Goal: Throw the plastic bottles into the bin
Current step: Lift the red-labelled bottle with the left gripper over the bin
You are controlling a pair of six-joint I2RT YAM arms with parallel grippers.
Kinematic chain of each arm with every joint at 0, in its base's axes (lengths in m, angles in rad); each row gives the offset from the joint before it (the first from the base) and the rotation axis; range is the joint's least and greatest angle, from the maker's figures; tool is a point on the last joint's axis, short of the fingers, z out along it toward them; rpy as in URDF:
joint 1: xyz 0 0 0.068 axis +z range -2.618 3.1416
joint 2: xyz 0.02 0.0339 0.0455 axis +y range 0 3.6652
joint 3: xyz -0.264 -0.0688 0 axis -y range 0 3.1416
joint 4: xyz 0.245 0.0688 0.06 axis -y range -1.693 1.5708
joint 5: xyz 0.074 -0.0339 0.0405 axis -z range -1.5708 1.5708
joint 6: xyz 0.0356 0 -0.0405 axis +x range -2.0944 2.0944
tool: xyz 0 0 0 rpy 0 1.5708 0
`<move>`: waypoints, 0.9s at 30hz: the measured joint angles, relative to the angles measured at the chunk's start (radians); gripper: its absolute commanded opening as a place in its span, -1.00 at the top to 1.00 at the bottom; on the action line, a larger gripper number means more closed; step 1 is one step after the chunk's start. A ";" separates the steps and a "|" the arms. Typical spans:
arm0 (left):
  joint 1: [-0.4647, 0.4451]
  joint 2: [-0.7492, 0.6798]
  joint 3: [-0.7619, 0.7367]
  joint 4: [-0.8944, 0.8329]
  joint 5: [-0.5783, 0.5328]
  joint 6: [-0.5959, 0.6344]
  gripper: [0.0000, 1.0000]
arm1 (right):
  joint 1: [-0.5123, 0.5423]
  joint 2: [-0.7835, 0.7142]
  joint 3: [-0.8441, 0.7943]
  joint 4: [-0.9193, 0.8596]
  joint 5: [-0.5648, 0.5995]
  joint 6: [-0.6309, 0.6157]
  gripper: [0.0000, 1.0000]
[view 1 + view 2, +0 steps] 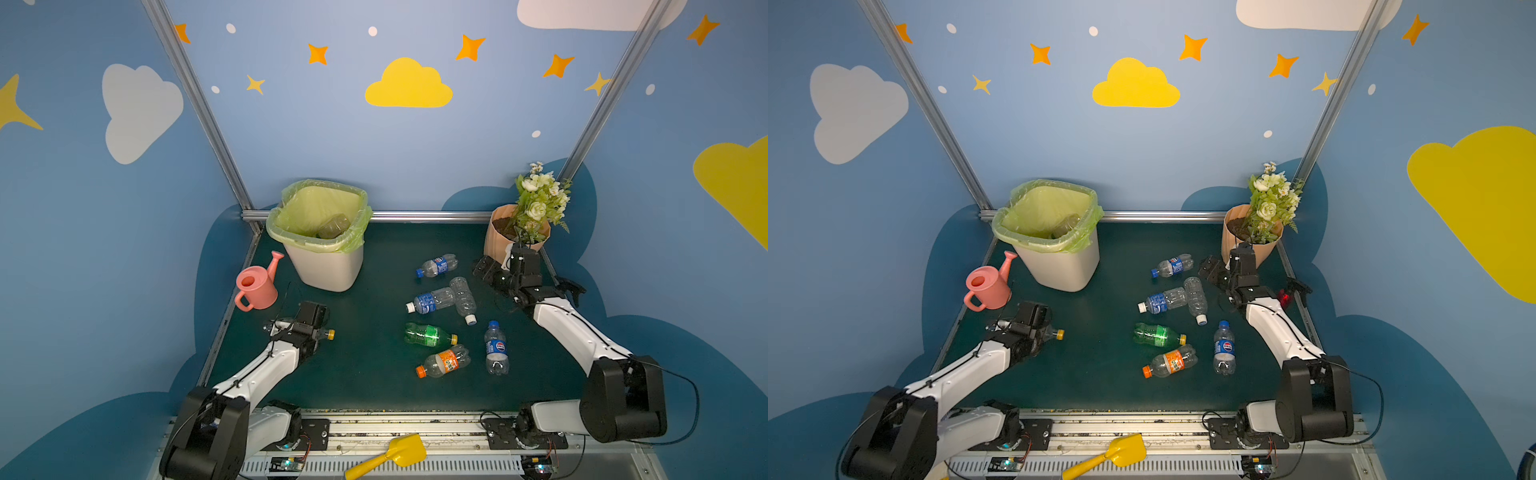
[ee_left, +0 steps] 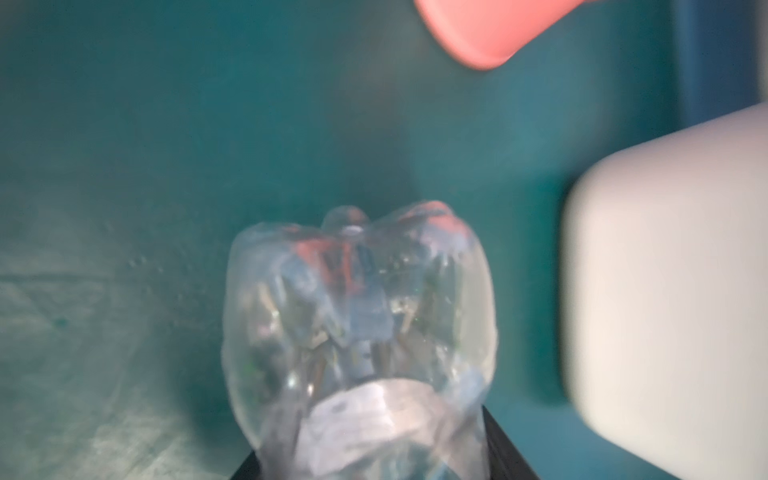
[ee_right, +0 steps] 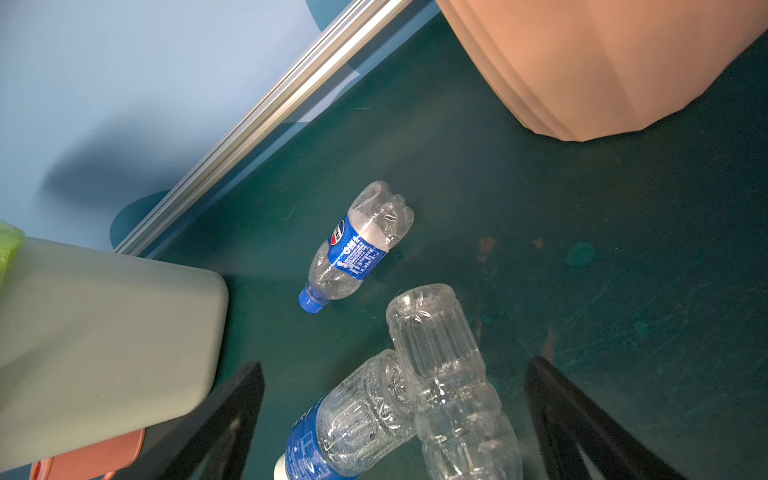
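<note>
Grasp step: left gripper (image 1: 319,332) has its fingers closed around a clear yellow-capped bottle (image 2: 357,324), low over the mat (image 1: 365,382) in front of the bin (image 1: 328,270). Next move needs a lift above the rim, then a release over the opening. Right gripper (image 1: 484,268) is wide open and empty. Readable: Pepsi logo on the blue-label bottle (image 3: 357,249); text on the orange-label bottle (image 1: 446,361) is too small.

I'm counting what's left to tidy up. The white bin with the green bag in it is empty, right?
Not quite. The bin is white and has a green bag in it, but it isn't empty. One bottle already lies inside it. Both top views show it.
</note>
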 measured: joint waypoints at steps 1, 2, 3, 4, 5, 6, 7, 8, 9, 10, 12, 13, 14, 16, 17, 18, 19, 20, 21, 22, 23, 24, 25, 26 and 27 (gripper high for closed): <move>0.000 -0.032 -0.003 0.002 -0.008 0.014 -0.13 | 0.000 0.000 0.000 0.000 0.000 0.000 -0.94; 0.000 -0.068 -0.006 0.004 -0.016 0.032 -0.10 | 0.000 0.000 0.000 0.000 -0.001 0.000 -0.94; 0.000 -0.106 -0.009 0.010 -0.022 0.056 -0.08 | 0.000 0.000 0.000 0.000 -0.002 0.000 -0.94; 0.000 -0.147 -0.011 0.013 -0.027 0.086 -0.07 | 0.000 0.000 0.000 0.000 -0.004 0.000 -0.94; 0.000 -0.194 -0.011 0.017 -0.035 0.124 -0.05 | 0.000 0.000 0.000 0.000 -0.006 0.000 -0.94; 0.000 -0.246 -0.010 0.022 -0.045 0.168 -0.05 | 0.000 0.000 0.000 0.001 -0.008 0.000 -0.94; 0.000 -0.291 -0.009 0.023 -0.055 0.205 -0.05 | 0.000 0.000 0.000 0.001 -0.010 0.000 -0.94; 0.000 -0.338 -0.005 0.024 -0.068 0.247 -0.05 | 0.000 0.000 0.000 0.001 -0.012 0.001 -0.94; 0.000 -0.384 0.003 0.022 -0.082 0.292 -0.05 | 0.000 0.000 0.000 0.001 -0.015 0.002 -0.94; 0.000 -0.423 0.013 0.021 -0.094 0.338 -0.04 | 0.000 0.000 0.000 0.002 -0.017 0.003 -0.94; 0.000 -0.500 0.047 0.023 -0.122 0.453 -0.05 | 0.000 0.000 0.000 0.002 -0.021 0.006 -0.94; 0.000 -0.529 0.068 0.027 -0.131 0.509 -0.05 | 0.000 0.000 0.000 0.003 -0.024 0.007 -0.94; 0.000 -0.558 0.096 0.038 -0.143 0.580 -0.06 | 0.000 0.000 0.000 0.003 -0.027 0.008 -0.94; 0.000 -0.599 0.155 0.084 -0.158 0.724 -0.08 | 0.000 0.000 0.000 0.008 -0.034 0.008 -0.94; 0.000 -0.612 0.192 0.116 -0.163 0.802 -0.08 | 0.000 0.000 0.000 0.011 -0.036 0.008 -0.94; 0.000 -0.615 0.232 0.153 -0.163 0.879 -0.09 | 0.000 0.000 0.000 0.013 -0.039 0.008 -0.94; 0.000 -0.611 0.266 0.183 -0.162 0.936 -0.09 | 0.001 0.000 0.000 0.016 -0.042 0.009 -0.94; 0.000 -0.598 0.309 0.219 -0.157 1.001 -0.09 | 0.002 0.000 0.000 0.018 -0.044 0.011 -0.94; 0.000 -0.582 0.349 0.249 -0.148 1.055 -0.08 | 0.002 0.000 0.000 0.020 -0.045 0.012 -0.94; 0.000 -0.558 0.390 0.282 -0.136 1.106 -0.08 | 0.002 0.000 0.000 0.023 -0.047 0.015 -0.94; 0.000 -0.528 0.431 0.323 -0.120 1.155 -0.08 | 0.002 0.000 0.000 0.025 -0.049 0.018 -0.94; 0.000 -0.501 0.457 0.361 -0.105 1.189 -0.07 | 0.002 0.000 0.000 0.026 -0.051 0.021 -0.94; 0.000 -0.468 0.480 0.404 -0.088 1.223 -0.07 | 0.002 0.000 0.000 0.027 -0.053 0.022 -0.94; 0.002 -0.431 0.499 0.444 -0.069 1.250 -0.07 | 0.002 0.000 0.000 0.028 -0.053 0.023 -0.94; 0.002 -0.394 0.515 0.475 -0.053 1.272 -0.07 | 0.002 -0.001 0.000 0.028 -0.053 0.023 -0.94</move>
